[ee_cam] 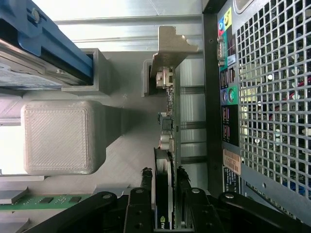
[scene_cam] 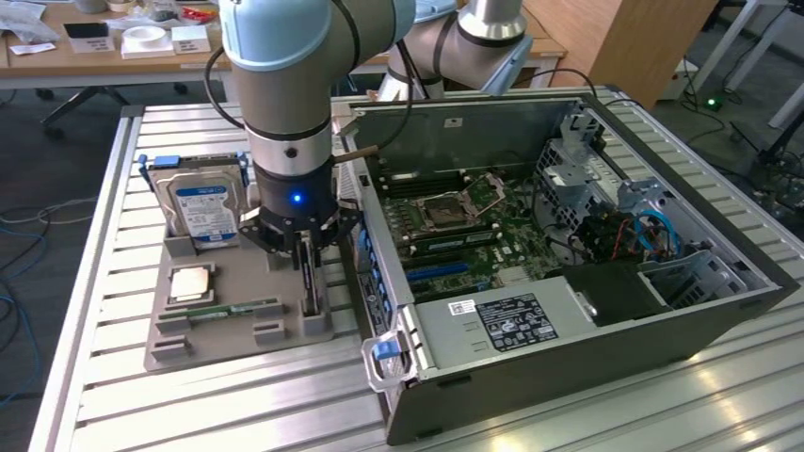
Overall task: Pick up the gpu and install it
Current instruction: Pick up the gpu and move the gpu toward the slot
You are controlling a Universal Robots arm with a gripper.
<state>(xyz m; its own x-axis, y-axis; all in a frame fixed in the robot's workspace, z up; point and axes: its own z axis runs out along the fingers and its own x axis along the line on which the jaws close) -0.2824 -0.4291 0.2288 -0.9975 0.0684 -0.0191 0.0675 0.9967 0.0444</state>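
Gripper (ee_cam: 164,180) of the robot arm, lowered over a grey tray (scene_cam: 214,339), sits astride the gpu (ee_cam: 166,145), its jaws closed on it with one finger (ee_cam: 146,178) against each face. The gpu stands on edge in a slot at the side of the tray nearest the open computer case (scene_cam: 603,353). A green memory stick (scene_cam: 235,309) and a processor chip (scene_cam: 191,282) lie in the tray beside it, with a blue-labelled hard drive (scene_cam: 201,212) upright at the tray's far end.

One gpu (scene_cam: 309,287), one hard drive (scene_cam: 201,209), one memory stick (scene_cam: 239,309), one processor (scene_cam: 192,282) (all singles), one computer case (scene_cam: 703,311)
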